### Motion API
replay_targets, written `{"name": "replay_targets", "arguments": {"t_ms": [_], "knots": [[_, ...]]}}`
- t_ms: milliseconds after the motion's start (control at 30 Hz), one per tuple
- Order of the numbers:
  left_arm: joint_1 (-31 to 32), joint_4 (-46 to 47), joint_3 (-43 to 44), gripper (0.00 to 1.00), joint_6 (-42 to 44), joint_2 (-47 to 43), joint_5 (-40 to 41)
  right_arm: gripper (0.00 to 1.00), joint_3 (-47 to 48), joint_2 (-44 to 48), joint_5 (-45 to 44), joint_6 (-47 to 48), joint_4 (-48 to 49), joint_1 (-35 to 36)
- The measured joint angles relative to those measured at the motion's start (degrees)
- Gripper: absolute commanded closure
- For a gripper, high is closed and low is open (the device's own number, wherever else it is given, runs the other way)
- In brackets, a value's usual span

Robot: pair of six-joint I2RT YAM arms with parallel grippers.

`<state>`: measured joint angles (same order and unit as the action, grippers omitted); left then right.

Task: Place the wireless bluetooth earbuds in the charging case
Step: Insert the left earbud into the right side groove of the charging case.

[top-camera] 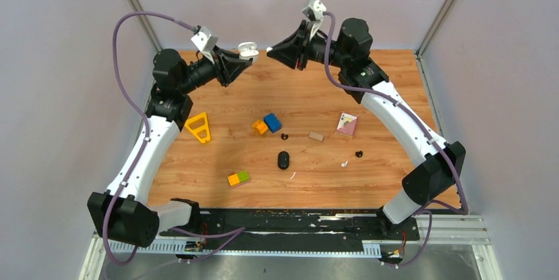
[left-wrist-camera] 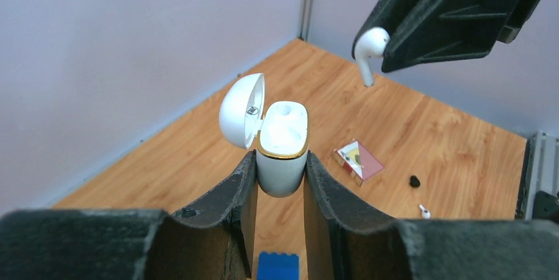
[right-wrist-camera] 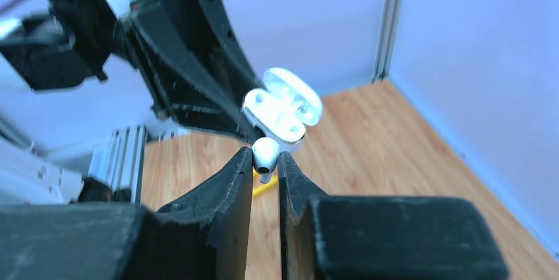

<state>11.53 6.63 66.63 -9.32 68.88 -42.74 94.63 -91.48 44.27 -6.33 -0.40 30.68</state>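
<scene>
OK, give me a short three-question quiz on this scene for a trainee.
1. True or false: the white charging case in the left claw has its lid shut.
2. The right claw grips: A a black earbud, B a white earbud, C a blue block?
3. Fill in: ___ black earbuds lie on the table.
Key: 1 false; 2 B; 3 two.
</scene>
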Motion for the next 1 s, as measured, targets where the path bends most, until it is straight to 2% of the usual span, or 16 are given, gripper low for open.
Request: {"name": "replay_targets", "arguments": {"t_ms": [167, 333, 700, 1000], "knots": [[0.3, 2.6, 2.4, 1.00, -2.1, 0.5, 0.7, 1.00, 3.1, -1.8, -3.6, -7.6, 9.1, 0.0], [1.3, 3.9, 2.4, 1.00, -4.8, 0.5, 1.7, 1.00, 3.4, -3.0, -7.3, -10.6, 13.6, 0.5], [2.4, 7.3, 2.3, 1.00, -10.2, 0.5, 3.4, 1.00, 3.4, -4.4, -11.0, -10.2, 14.9, 4.5], [2.4, 7.8, 2.3, 1.00, -11.2, 0.2, 4.1, 1.00, 3.5, -4.5, -12.3, -8.9, 14.8, 4.8]]}}
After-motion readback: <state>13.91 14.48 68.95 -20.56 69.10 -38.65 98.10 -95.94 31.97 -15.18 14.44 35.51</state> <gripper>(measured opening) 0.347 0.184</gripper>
